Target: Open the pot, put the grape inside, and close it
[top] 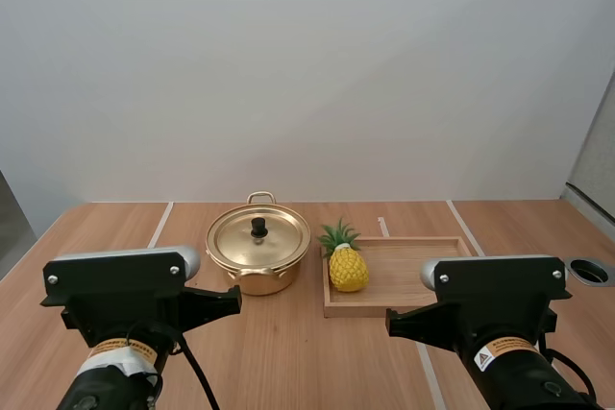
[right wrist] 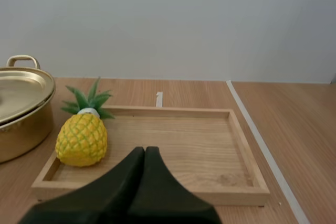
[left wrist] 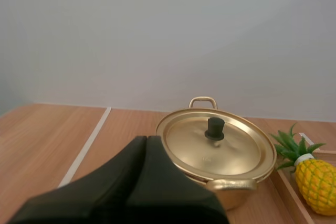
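Note:
A golden pot (top: pixel 258 266) stands mid-table with its lid (top: pixel 274 242) on; the lid has a black knob (top: pixel 258 228). Right of it lies a wooden tray (top: pixel 423 276), and a yellow toy pineapple (top: pixel 347 267) with green leaves stands at the tray's left end. No grapes are visible. My left gripper (left wrist: pixel 147 140) is shut on nothing, short of the pot (left wrist: pixel 231 195) and a little left of it. My right gripper (right wrist: pixel 145 150) is also shut on nothing, just before the tray's (right wrist: pixel 220 182) near rim, with the pineapple (right wrist: pixel 82 139) ahead to its left.
White tape lines (top: pixel 159 226) run across the wooden table. A round cable hole (top: pixel 588 271) sits at the table's right edge. A plain grey wall stands behind the table. Bare wood lies left of the pot and right of the tray.

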`<state>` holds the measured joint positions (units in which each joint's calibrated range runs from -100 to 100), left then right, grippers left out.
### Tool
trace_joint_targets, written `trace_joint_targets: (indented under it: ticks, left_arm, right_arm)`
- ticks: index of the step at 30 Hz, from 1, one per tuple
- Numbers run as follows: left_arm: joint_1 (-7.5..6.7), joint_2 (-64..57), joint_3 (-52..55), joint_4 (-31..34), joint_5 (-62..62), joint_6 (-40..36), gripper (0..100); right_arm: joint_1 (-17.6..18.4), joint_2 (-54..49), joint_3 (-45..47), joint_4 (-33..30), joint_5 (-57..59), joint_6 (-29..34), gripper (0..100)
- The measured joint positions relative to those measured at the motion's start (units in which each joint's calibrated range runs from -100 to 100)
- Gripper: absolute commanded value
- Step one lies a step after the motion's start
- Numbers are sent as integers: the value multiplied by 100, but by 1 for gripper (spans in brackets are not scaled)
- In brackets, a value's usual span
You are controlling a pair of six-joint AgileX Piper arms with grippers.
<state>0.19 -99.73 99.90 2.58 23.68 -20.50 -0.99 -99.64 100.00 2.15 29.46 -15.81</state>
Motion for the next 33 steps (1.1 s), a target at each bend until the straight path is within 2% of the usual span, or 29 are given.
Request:
trace_joint_targets:
  ticks: [8,33]
  left_arm:
    - [0,0,0,0,762,-12,0]
    - [20,0,0,0,762,-4,0]
  right_arm:
    - [-10,0,0,0,144,118,0]
    - [-10,0,0,0,164,137,0]
